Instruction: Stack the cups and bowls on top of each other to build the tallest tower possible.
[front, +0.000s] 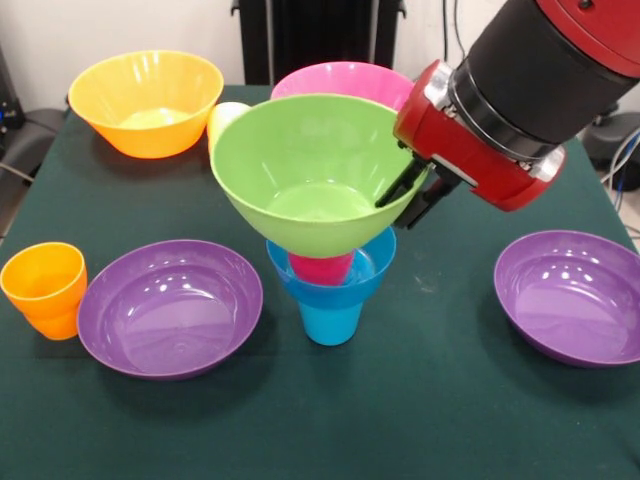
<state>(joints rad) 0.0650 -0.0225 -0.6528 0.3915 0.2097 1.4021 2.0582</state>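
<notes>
- We see the tower (325, 250) standing near the middle of the table (420, 420): a blue cup (331, 320) at the bottom, a small blue bowl (372, 272) on it, a red cup (321, 268) inside that, and a green bowl (310, 170) on top.
- Our gripper (412, 195) is pinching the green bowl's rim on its right side, one dark finger inside the wall and one outside, closed on the bowl.
- The green bowl sits tilted, its near lip lower, so we judge it not yet settled square on the red cup.
- These pieces look like thin glossy plastic: light, stiff and slippery. A rim pinch is the natural hold, but we expect a bowl to swing or slide in it.
- The narrow blue cup is a small foot for such a wide top; we judge that a sideways nudge on release could topple everything.
- Spare pieces: two purple bowls (170, 305) (572, 295) toward the near corners, an orange cup (45, 290) at the left edge, an orange bowl (146, 102) and a pink bowl (345, 82) along the far edge, with a yellow cup (224, 120) between them.
</notes>
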